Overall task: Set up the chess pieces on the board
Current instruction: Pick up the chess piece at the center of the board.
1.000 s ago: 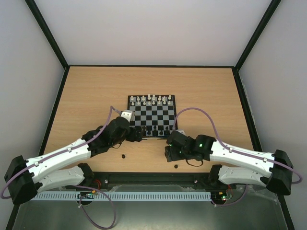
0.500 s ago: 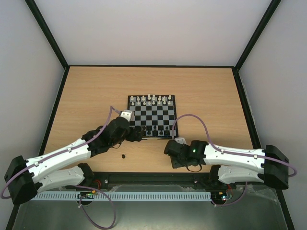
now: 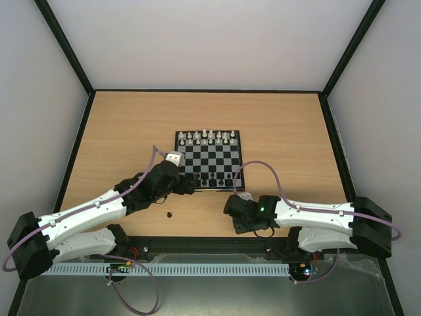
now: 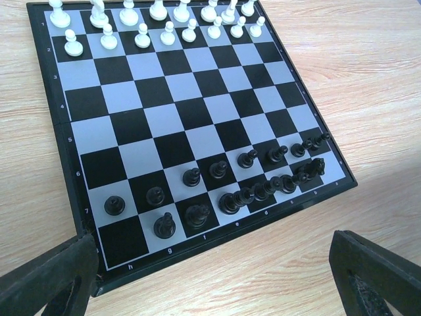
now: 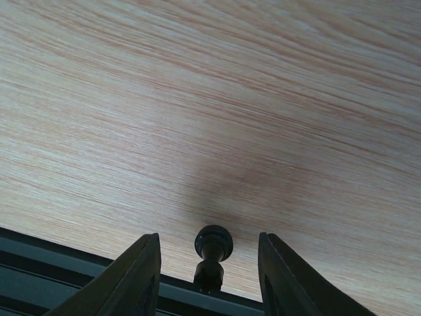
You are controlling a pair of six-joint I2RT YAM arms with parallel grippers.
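My L pincer [image 4: 210,280] hangs wide open, holding nothing, over the near L corner of the board [image 4: 197,118]. The board sits mid-table [image 3: 131,131]. Black chess pieces [image 4: 247,158] fill its near two rows and white pieces [image 4: 158,10] the far two. The corner square [image 4: 122,240] nearest me is bare. The back row's far end is too crowded to count.

One loose black piece [image 3: 170,214] lies on the wood just short of the board.

My R pincer [image 5: 208,262] is down by the table's near edge, jaws part-way apart. A small round-headed black piece [image 5: 214,242] sits between them w/ a gap each side, so no grip yet. Can't tell if it's upright or lying.

Step, I reckon: pick-up of this stray. Next needs a square pinch, a straight lift, then a carry to a free sq.
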